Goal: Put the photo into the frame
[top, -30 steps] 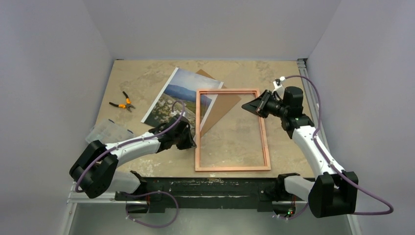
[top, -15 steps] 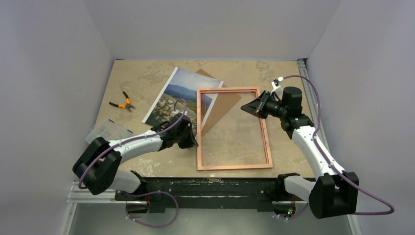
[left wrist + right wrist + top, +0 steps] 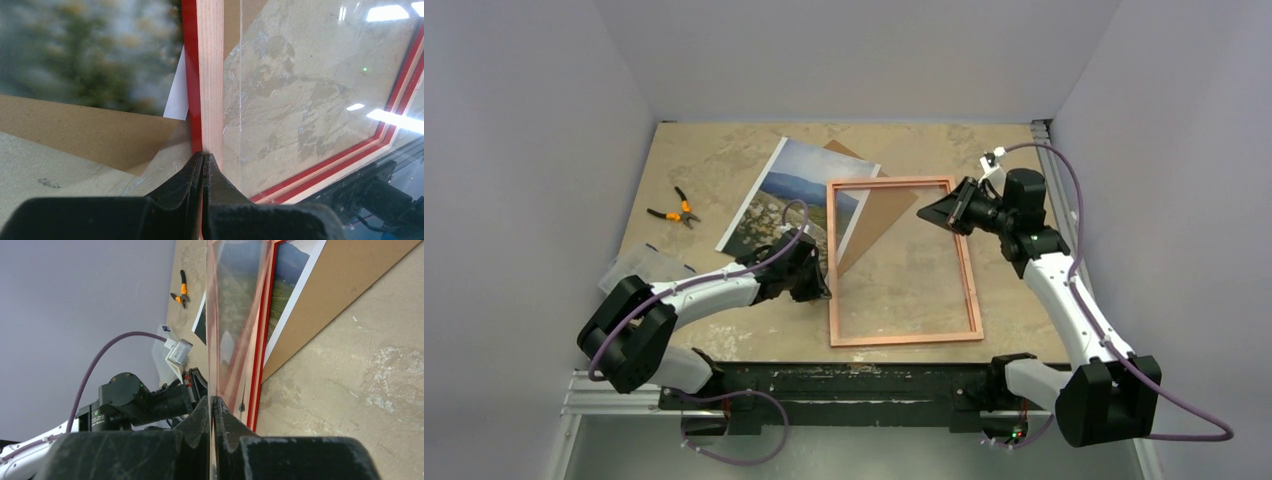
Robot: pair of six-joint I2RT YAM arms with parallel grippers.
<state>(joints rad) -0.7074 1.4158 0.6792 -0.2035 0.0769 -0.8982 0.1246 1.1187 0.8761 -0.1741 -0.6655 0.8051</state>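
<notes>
Carefully now: with both jaw pairs shut, left gripper (image 3: 202, 157) against one long rail and right gripper (image 3: 212, 402) holding the clear pane above the frame, we should keep the frame steady while the pane moves. The photo (image 3: 789, 195) lies just outside the left jaws, its corner under the frame.

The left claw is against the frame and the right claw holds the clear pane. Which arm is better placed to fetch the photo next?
Left, probably. The left claw is shut and presses against the frame's left rail right beside the photo, which lies on that side. The right claw holds the clear pane above the frame, farther from the photo.
</notes>
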